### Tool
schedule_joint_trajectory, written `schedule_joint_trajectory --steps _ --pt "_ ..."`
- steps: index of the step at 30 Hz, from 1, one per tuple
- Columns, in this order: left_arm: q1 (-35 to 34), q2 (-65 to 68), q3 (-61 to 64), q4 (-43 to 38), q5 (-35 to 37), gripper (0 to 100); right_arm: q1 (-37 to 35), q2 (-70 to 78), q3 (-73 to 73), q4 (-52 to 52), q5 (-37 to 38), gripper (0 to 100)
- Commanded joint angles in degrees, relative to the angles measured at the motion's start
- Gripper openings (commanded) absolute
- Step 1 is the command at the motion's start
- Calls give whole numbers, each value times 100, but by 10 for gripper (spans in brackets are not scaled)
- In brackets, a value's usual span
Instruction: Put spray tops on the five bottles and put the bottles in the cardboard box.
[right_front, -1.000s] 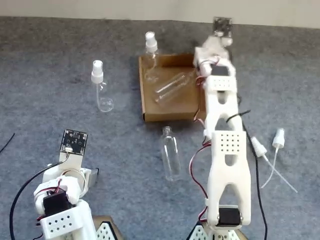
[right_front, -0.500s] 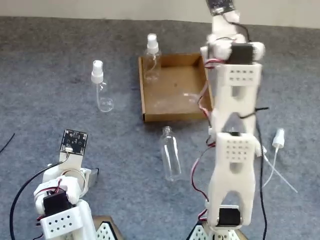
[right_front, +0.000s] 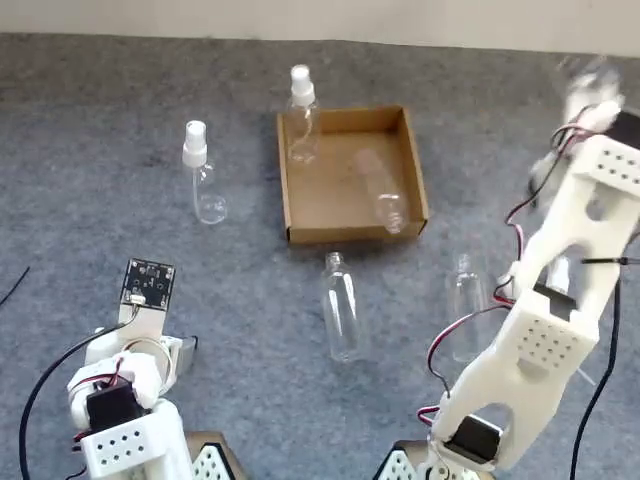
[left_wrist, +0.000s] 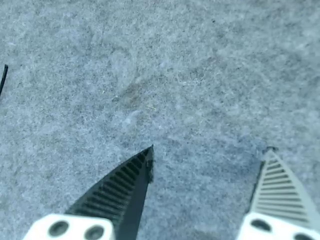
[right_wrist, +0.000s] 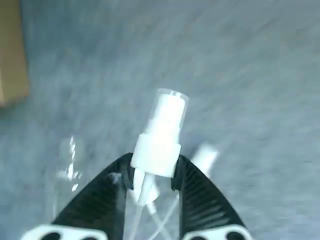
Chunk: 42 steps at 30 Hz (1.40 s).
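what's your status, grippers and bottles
Left gripper open over carpet. Right gripper shut on spray top. Two bottles in cardboard box; two uncapped bottles on carpet. No obstruction seen.

Surface (right_front: 110, 230): covered in grey felt-like fabric, short-napped and faintly mottled, lying flat. In the left wrist view the nap shows loose pale fibres and a few darker smudges.

Far edge: a pale, plain strip (right_front: 200, 18) runs the full width beyond the fabric (wall or bare board, cannot be told) and meets it in a nearly straight line.

Left edge: a thin dark cable (right_front: 14, 283) lies on the fabric, partly cut off by the frame.

Light: even and diffuse from above; shadows on the fabric are soft and short.
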Motion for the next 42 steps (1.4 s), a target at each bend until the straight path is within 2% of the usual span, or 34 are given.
schedule_joint_trajectory --steps 1,4,7,9,11,15,18,22,25,37,42 --pt "66 4 136 -105 -35 302 75 -382 2220 -848 185 51" --pt "66 4 136 -105 -35 302 163 -391 2686 -1332 -9 204" --pt "66 4 136 -105 -35 302 207 -418 2686 -1332 -9 396" --pt "66 13 136 -105 -35 302 163 -470 2422 -980 44 502" --pt "66 13 136 -105 -35 302 40 -620 2035 -488 62 552" --pt "66 13 136 -105 -35 302 -602 -1130 1112 136 -18 553" --pt "66 13 136 -105 -35 302 -1596 -1631 831 110 -536 529" --pt "66 13 136 -105 -35 302 -3116 -1587 1024 92 -642 426" --pt "66 13 136 -105 -35 302 -3749 -1103 1051 -84 -993 409" --pt "66 13 136 -105 -35 302 -3987 400 1051 -1103 -1257 406" --pt "66 13 136 -105 -35 302 -3873 743 1051 -1437 -1257 318"
